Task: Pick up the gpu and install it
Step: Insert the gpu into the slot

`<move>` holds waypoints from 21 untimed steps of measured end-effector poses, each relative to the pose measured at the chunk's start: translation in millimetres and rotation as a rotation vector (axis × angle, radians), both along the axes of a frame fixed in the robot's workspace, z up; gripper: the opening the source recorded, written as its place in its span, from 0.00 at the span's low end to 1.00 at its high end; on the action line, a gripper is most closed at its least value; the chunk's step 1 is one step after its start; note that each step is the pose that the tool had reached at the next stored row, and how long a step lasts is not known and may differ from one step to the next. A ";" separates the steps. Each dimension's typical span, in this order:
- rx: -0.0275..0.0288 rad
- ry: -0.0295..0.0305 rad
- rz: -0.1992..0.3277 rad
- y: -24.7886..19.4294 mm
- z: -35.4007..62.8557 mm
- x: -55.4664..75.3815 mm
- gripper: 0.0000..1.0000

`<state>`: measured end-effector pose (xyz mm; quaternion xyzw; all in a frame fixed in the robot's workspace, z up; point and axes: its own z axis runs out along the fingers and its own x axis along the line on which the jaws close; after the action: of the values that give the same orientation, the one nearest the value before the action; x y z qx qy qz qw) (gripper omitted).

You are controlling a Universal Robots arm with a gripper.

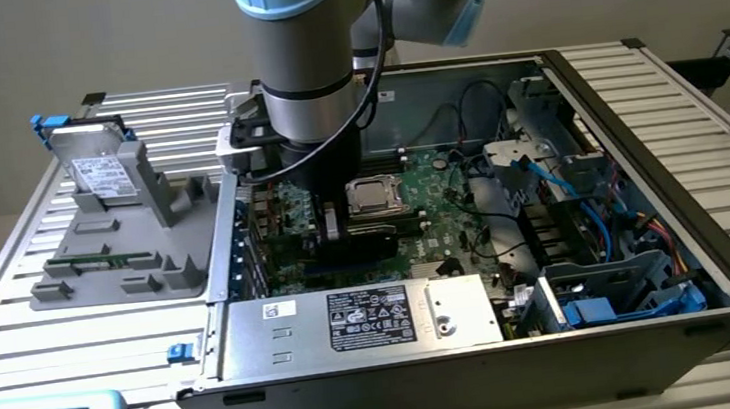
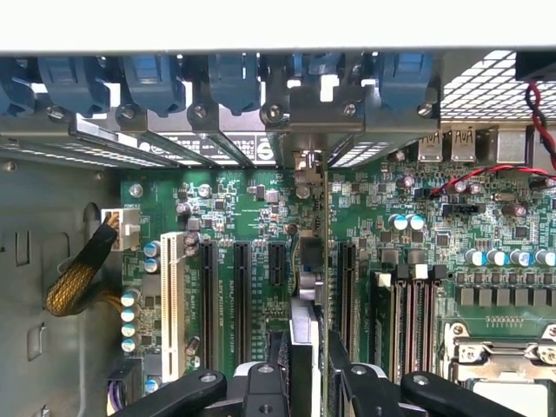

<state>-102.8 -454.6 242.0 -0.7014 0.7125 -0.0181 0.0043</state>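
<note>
claw [image 2: 306, 382] clamped on card [image 2: 306, 287]; card upright, edge-on over green board [image 2: 382, 208]; inside open computer case [image 1: 689, 234]

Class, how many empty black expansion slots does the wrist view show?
4 black slots: three between the white slot and the gpu, one beyond the gpu. Another may be hidden under it.

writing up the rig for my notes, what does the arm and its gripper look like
The arm is a thick silver-grey metal tube with light blue caps at its joints and a black band round its lower end. A black cable runs loosely down beside it. Below the tube it narrows to a black wrist section. The gripper is black, with angular finger links fastened by round silver screws.
</note>
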 end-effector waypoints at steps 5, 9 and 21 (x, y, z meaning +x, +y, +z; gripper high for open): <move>0.0000 0.0000 0.000 0.0 -0.9 -0.1 0.28; -0.0001 0.0001 0.000 0.0 -1.7 -0.3 0.28; 0.0001 0.0000 0.000 0.0 -2.6 -0.5 0.28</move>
<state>-103.3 -454.5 239.4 -0.7014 0.7125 -0.0180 0.0043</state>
